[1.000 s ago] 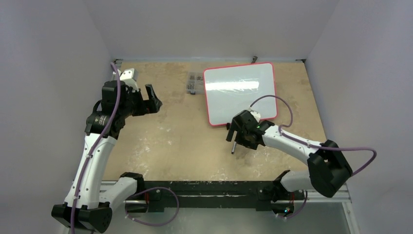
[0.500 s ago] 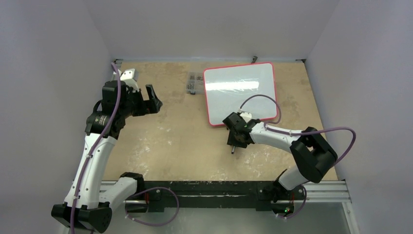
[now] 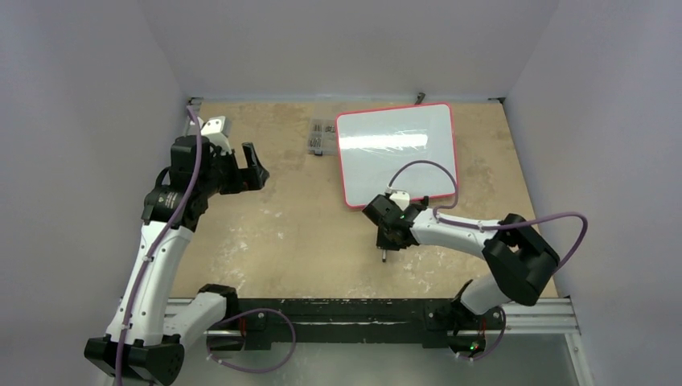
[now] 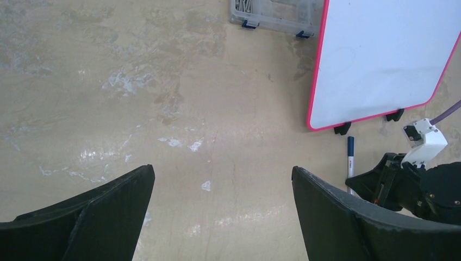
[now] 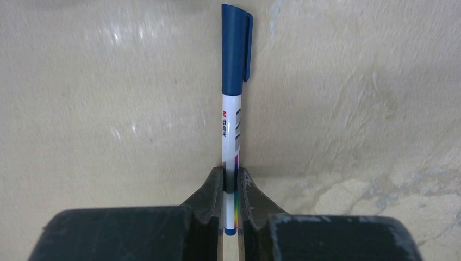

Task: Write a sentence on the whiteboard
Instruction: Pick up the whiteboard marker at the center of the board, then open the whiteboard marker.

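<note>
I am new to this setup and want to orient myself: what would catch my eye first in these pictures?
The red-framed whiteboard toward the back of the table, just right of centre, stands out, with no writing visible on it. Close to its near edge, the right gripper is shut on a marker with its blue cap on. The left gripper hangs open over the table's left side.

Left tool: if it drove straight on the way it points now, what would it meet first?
Probably bare table, short of the whiteboard; the left tool looks tilted down, though depth is unclear.
</note>
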`<state>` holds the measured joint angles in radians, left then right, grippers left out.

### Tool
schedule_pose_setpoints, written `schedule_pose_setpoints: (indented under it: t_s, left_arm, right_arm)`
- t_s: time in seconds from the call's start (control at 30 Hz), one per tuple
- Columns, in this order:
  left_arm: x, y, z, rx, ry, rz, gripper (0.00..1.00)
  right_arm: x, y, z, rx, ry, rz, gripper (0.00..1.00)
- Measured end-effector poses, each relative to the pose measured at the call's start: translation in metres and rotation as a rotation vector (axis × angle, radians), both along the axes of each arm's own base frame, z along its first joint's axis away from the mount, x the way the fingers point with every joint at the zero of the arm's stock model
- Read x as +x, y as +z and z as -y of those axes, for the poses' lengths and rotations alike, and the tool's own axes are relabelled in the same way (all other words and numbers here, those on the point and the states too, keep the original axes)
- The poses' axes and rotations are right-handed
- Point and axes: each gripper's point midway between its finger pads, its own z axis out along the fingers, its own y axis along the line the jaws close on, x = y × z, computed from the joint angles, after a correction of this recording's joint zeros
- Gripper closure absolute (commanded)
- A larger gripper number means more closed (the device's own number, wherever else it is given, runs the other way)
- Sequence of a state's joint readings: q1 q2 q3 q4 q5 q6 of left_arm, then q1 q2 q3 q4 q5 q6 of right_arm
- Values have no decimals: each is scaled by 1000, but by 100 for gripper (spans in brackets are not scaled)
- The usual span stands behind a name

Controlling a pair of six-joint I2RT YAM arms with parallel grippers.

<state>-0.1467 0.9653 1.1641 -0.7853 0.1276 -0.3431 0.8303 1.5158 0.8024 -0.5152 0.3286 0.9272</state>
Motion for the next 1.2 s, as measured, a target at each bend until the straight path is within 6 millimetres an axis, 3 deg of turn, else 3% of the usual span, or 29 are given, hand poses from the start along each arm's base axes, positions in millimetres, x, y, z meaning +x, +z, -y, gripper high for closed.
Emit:
schedule_pose_setpoints:
  t_s: [0.23, 0.37, 0.53, 0.83, 1.1, 1.2]
  left_arm:
    - [-9, -9, 16, -11, -110, -16, 5]
    - [-17, -6, 31, -56, -190, -3, 16]
    - [-33, 7, 63, -174, -370, 8, 18]
    - [-63, 27, 107, -362, -620, -8, 8]
    - [-72, 15, 142, -439, -709, -132, 13]
    - [-70, 12, 152, -465, -718, -167, 14]
  right_arm:
    - [-46, 14, 8, 78, 86, -77, 100]
    - [-57, 42, 1, 177, 158, -51, 100]
    - [-64, 86, -20, 352, 319, 45, 100]
    - [-60, 124, -51, 447, 557, 176, 100]
    - [-34, 191, -81, 425, 783, 425, 100]
    - [-28, 207, -85, 404, 845, 506, 100]
